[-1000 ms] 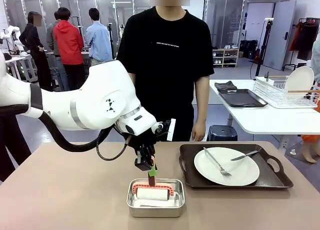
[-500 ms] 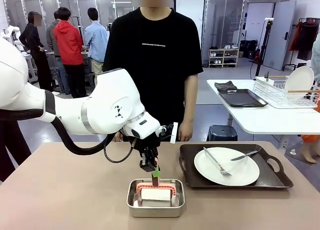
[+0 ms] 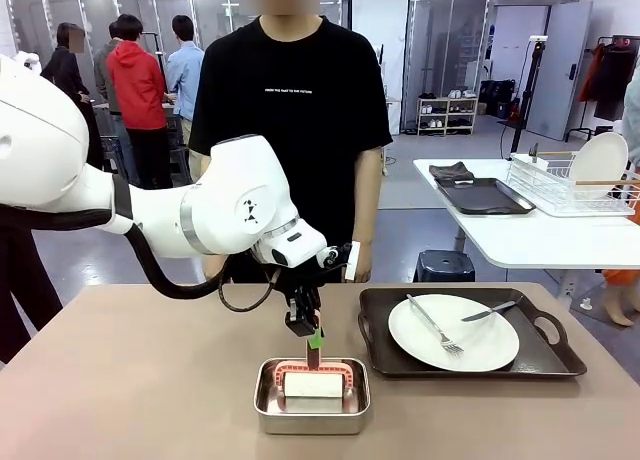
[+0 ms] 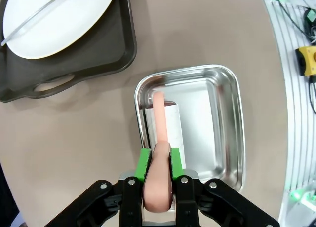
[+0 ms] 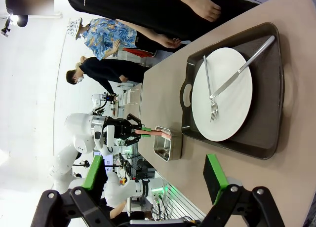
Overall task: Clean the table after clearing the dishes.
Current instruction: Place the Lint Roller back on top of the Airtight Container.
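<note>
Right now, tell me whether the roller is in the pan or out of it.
In. Its white roll sits inside the steel pan, with the left gripper shut on the pink handle standing above it.

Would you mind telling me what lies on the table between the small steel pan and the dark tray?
Nothing: the strip of table between the steel pan and the tray is bare, as the front and left wrist views show.

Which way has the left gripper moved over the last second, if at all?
Yes. The left gripper, shut on the roller handle, shifted slightly to picture right, toward the tray, measured against the steel pan below it.
</note>
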